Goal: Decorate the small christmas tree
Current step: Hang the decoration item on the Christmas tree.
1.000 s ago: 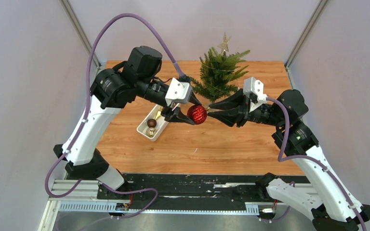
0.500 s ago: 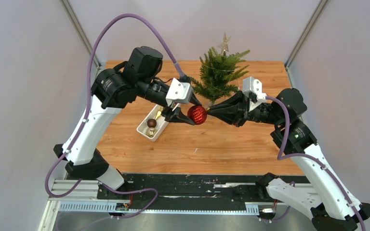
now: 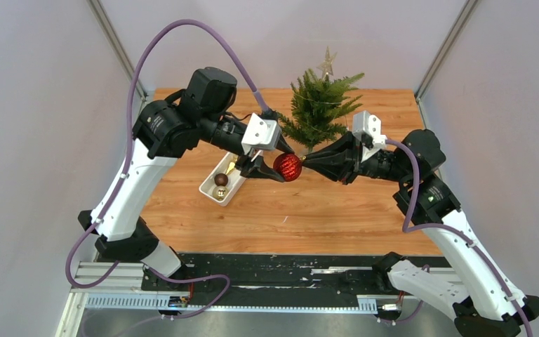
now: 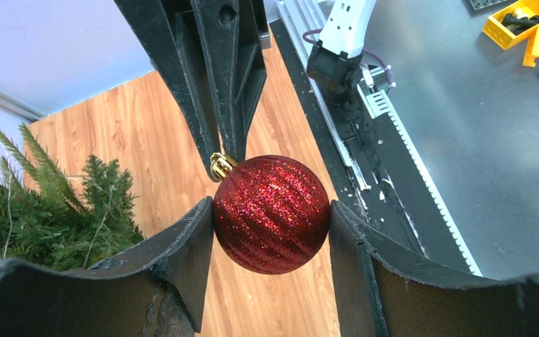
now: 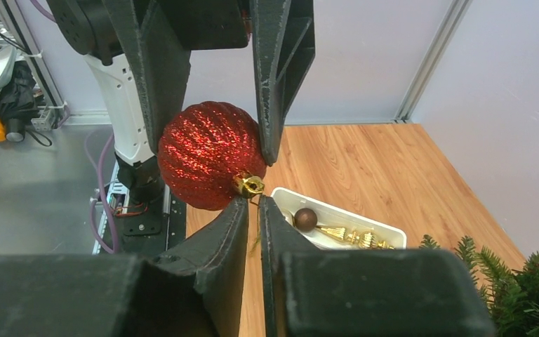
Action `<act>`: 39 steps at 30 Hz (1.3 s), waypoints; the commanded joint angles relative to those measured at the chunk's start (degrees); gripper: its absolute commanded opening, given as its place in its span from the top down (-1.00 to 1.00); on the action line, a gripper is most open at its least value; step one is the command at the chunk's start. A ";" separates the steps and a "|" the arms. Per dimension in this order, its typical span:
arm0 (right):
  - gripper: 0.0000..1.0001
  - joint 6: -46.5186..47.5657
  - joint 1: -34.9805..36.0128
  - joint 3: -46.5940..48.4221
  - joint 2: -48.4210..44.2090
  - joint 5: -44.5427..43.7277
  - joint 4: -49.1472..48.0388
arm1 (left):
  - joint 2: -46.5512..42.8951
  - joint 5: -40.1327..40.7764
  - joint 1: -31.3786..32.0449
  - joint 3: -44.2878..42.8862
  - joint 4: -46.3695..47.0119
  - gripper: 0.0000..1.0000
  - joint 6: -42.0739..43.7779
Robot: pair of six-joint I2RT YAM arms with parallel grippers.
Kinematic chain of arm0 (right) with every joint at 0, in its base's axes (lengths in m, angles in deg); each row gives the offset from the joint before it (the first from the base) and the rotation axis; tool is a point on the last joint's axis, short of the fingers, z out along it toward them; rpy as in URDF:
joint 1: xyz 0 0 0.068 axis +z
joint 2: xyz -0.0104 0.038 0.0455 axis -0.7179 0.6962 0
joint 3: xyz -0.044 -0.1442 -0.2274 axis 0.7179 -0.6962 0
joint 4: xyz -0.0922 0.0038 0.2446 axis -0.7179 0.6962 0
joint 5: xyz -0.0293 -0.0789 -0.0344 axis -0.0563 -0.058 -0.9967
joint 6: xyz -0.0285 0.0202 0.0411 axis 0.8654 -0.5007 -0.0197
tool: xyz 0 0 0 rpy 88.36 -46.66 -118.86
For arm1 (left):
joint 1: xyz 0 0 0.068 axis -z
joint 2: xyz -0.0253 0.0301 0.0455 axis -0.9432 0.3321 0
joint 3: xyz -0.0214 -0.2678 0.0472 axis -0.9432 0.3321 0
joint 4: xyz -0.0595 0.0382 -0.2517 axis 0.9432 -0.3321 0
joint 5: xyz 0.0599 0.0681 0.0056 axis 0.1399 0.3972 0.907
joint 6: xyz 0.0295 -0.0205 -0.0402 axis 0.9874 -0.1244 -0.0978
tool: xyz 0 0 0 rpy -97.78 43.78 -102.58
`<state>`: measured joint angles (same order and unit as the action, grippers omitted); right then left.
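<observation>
Left tool point(image 3: 282, 165): clamped on red bauble point(image 4: 270, 214) | right tool point(image 3: 307, 164): pinched closed on its hanging thread point(image 5: 255, 242) | small christmas tree point(image 3: 319, 105): just behind both tools, star point(image 3: 327, 62) only, bauble unhung | tray point(image 3: 208, 188) beneath left tool: spares unhung

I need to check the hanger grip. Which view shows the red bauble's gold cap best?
The right wrist view: the gold cap sits sharp and close, at the tips of the right gripper. The left wrist view shows it partly hidden by that gripper; top external is too far away to show it more than tiny.
</observation>
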<state>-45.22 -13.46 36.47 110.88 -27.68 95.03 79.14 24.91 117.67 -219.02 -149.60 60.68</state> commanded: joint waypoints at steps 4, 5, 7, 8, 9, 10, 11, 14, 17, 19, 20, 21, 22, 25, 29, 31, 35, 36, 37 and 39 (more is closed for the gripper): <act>0.69 -1.07 -0.04 -0.80 -0.59 -2.22 -2.44 | -1.26 -3.30 0.32 -0.20 1.52 1.00 -1.32; 0.69 -1.20 -0.02 -0.88 -0.79 -2.23 -2.44 | -1.24 -3.37 0.36 -0.19 1.56 1.00 -1.36; 0.81 -1.30 -0.08 -0.91 -1.11 -2.15 -2.53 | -1.29 -3.48 0.35 -0.19 1.61 1.00 -1.48; 0.94 -1.39 -0.08 -0.91 -1.35 -2.27 -2.53 | -1.25 -3.46 0.34 -0.10 1.60 1.00 -1.49; 0.99 -1.26 -0.08 -0.91 -1.52 -2.21 -2.53 | -1.26 -3.45 0.37 -0.06 1.64 1.00 -1.49; 1.00 -1.14 -0.07 -0.97 -1.80 -2.16 -2.45 | -1.32 -3.56 0.39 0.15 1.65 1.00 -1.45; 1.00 -0.99 -0.05 -1.13 -2.03 -2.34 -2.45 | -1.35 -3.59 0.34 0.29 1.62 1.00 -1.64; 1.00 -0.48 -0.06 -1.81 -3.35 -3.77 -2.12 | -1.65 -2.88 0.35 1.07 2.19 1.00 -2.21; 1.00 -0.28 -0.02 -2.26 -4.12 -4.13 -1.96 | -1.81 -1.70 0.32 1.41 2.89 1.00 -2.70; 1.00 0.67 -0.08 -1.79 -4.14 -4.77 -0.37 | -1.82 -0.98 0.36 1.43 3.36 1.00 -2.95; 1.00 1.40 -0.08 -1.52 -4.14 -5.61 0.91 | -1.82 -0.77 0.33 1.37 3.49 1.00 -3.06; 1.00 2.11 -0.08 -1.43 -4.44 -6.71 1.99 | -1.82 -0.38 0.27 1.43 3.72 1.00 -3.25; 1.00 2.47 -0.04 -1.48 -4.72 -7.80 2.67 | -1.93 -0.20 0.29 1.45 3.84 1.00 -3.30; 1.00 2.35 -0.17 -1.41 -5.20 -8.50 2.96 | -2.10 1.23 0.28 2.33 4.56 1.00 -3.68; 1.00 2.28 -0.17 -1.50 -5.30 -10.74 3.51 | -2.27 2.92 0.35 2.62 5.12 1.00 -3.75; 1.00 2.71 -0.29 -2.05 -5.83 -11.84 3.79 | -2.31 3.85 0.31 2.69 5.19 1.00 -3.69; 1.00 2.31 -0.61 -2.44 -6.07 -12.37 4.31 | -2.76 4.54 0.35 3.43 5.32 1.00 -3.61; 1.00 2.11 -0.64 -2.41 -6.11 -12.61 4.27 | -2.69 4.63 0.33 3.55 5.36 1.00 -3.65; 1.00 1.83 -0.69 -2.40 -6.19 -13.42 4.26 | -2.70 5.03 0.33 3.57 5.41 1.00 -3.67; 1.00 1.34 -0.67 -2.56 -6.68 -15.66 4.28 | -2.70 5.59 0.32 3.82 5.47 1.00 -3.61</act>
<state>-43.25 -13.85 33.96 105.24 -39.38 99.09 78.53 29.46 117.76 -215.46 -145.69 57.95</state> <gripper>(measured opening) 0.003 0.628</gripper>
